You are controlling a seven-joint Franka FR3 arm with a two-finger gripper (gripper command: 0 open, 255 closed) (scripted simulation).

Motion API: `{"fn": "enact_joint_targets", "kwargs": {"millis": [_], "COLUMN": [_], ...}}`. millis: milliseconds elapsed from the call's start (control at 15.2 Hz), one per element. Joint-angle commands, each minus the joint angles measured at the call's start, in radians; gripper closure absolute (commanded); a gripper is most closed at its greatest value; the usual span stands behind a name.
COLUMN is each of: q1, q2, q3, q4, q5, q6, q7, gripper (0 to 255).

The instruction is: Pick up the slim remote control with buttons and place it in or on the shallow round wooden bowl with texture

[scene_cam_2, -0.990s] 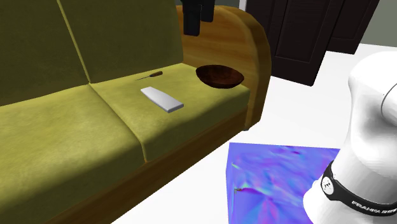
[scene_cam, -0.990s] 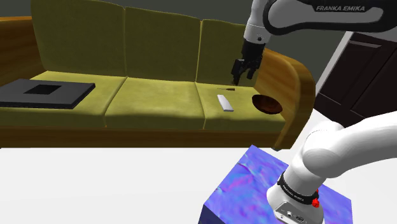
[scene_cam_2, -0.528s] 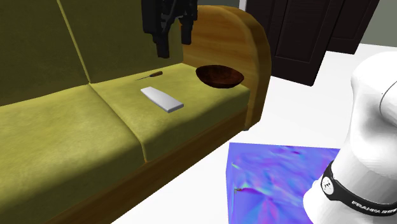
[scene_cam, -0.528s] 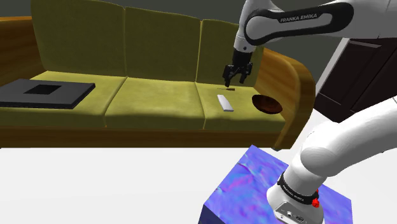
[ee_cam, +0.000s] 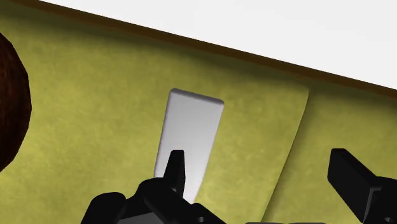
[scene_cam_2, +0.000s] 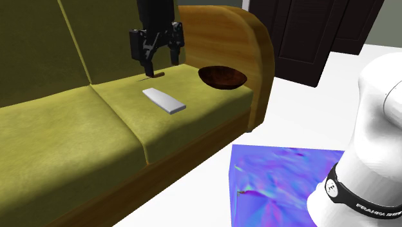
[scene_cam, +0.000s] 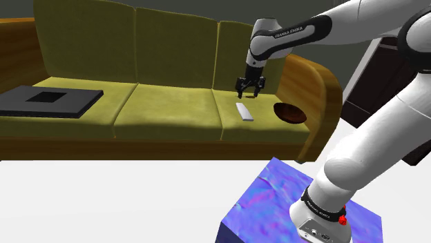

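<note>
The gripper (scene_cam: 247, 95) hangs above the right-hand cushion of the sofa (scene_cam: 166, 114), pointing down, with its fingers spread wide and nothing between them. It is clear of the fabric and touches nothing.

Layout, from the shoulder view's left to its right:
- A flat black slab (scene_cam: 48, 101) lies on the left cushion, well apart from the work.
- The middle cushion carries nothing.
- The remote (scene_cam: 244, 112) lies flat on the right cushion, drawn plain pale grey. It is just below the gripper and a little nearer the seat's front edge.
- The bowl (scene_cam: 290, 113), dark brown, rests at the end of the same cushion, against the wooden armrest (scene_cam: 318, 90). It is near the remote but not touching it.

In the second exterior view a thin dark stick (scene_cam_2: 153, 77) lies just behind the remote (scene_cam_2: 163, 101), beneath the gripper (scene_cam_2: 161, 66).

In the wrist view the fingers open across the remote's (ee_cam: 191, 137) narrow width, which suits a pinch across its long sides. The alignment is off-centre: the remote sits under the finger nearer the bowl (ee_cam: 13, 102), not midway in the gripper (ee_cam: 261, 172).

Judgement: this is the approach step. A small shift towards the bowl side, to centre the remote, looks necessary before descent.
</note>
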Motion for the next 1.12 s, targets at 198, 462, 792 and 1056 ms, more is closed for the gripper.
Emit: {"fn": "enact_joint_targets", "kwargs": {"millis": [198,462,792,1056], "q1": [-0.033,-0.063,-0.099,-0.102], "q2": [0.166,0.304,0.442,0.470], "q3": [-0.047,-0.078,-0.099,-0.096], "q4": [0.080,0.161,0.243,0.222], "q5": [0.043,0.093,0.152,0.161], "q6": [0.072,0.113,0.151,0.198], "q7": [0.006,0.000,-0.009,-0.015], "gripper": [0,0,0,0]}}
